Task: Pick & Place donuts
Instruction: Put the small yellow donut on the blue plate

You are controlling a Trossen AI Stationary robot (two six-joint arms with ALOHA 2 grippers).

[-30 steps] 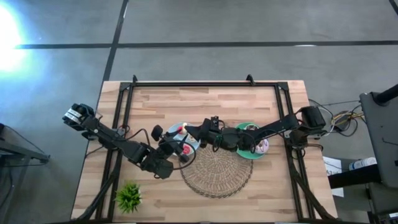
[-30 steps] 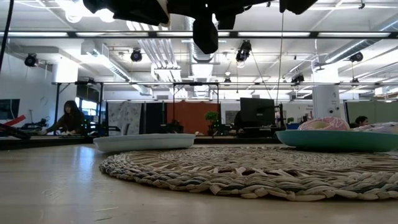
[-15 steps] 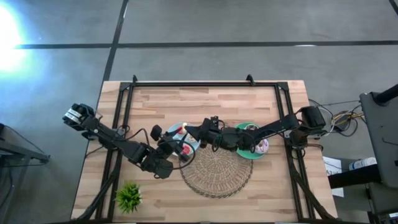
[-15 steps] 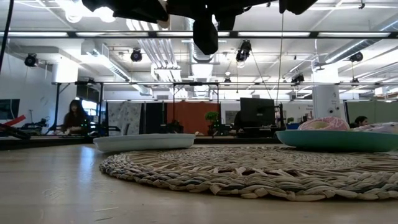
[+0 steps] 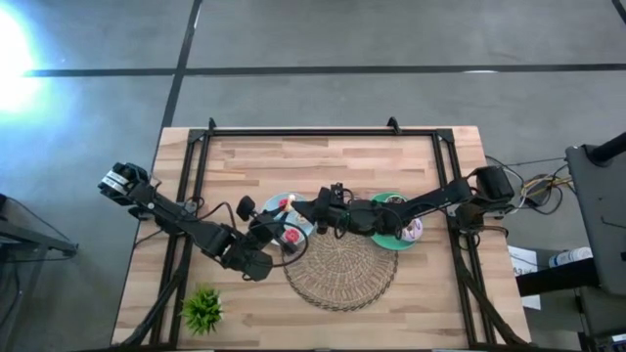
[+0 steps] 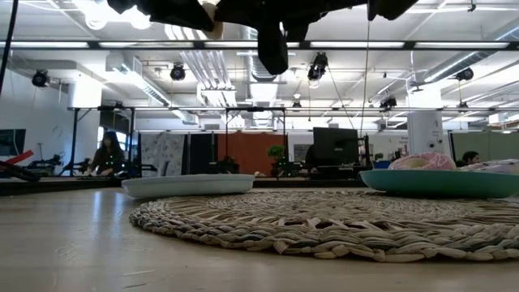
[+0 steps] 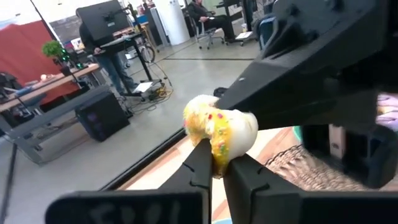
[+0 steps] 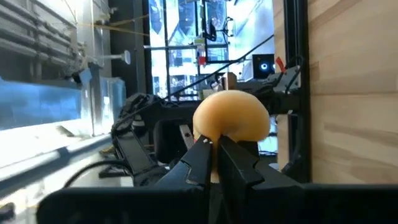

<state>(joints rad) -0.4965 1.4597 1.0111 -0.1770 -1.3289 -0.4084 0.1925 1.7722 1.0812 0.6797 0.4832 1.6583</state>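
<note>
A pale-frosted donut (image 7: pixel 219 132) with sprinkles and a tan underside (image 8: pixel 231 120) hangs in the air above the light-blue plate (image 5: pixel 277 207), and both grippers are shut on it. My left gripper (image 7: pixel 216 158) reaches it from the table's left and my right gripper (image 8: pixel 214 146) from the right. They meet in the high view at the donut (image 5: pixel 288 203). A small red-pink donut (image 5: pixel 290 235) lies on the light-blue plate. A pink donut (image 5: pixel 412 231) and a dark one (image 5: pixel 394 201) lie on the green plate (image 5: pixel 376 205). My left gripper pinches the donut's rim (image 7: pixel 217 151) between its two fingers, only at their free ends. It comes slanting from the table's left and near side. The donut stands on edge above the fingertips, clear of the plate. My right gripper pinches the donut's tan rim (image 8: pixel 217 135) between its two fingers, coming about level from the table's right. The donut bulges past the fingertips, lifted clear.
A round woven mat (image 5: pixel 340 264) lies near the middle of the table, in front of both plates. A small spiky green plant (image 5: pixel 202 308) stands at the near left corner. Black frame rails (image 5: pixel 323 133) run along the far and side edges.
My left gripper has shut on the donut that my right gripper holds. Both arms have stayed about where they were, above the light-blue plate.
</note>
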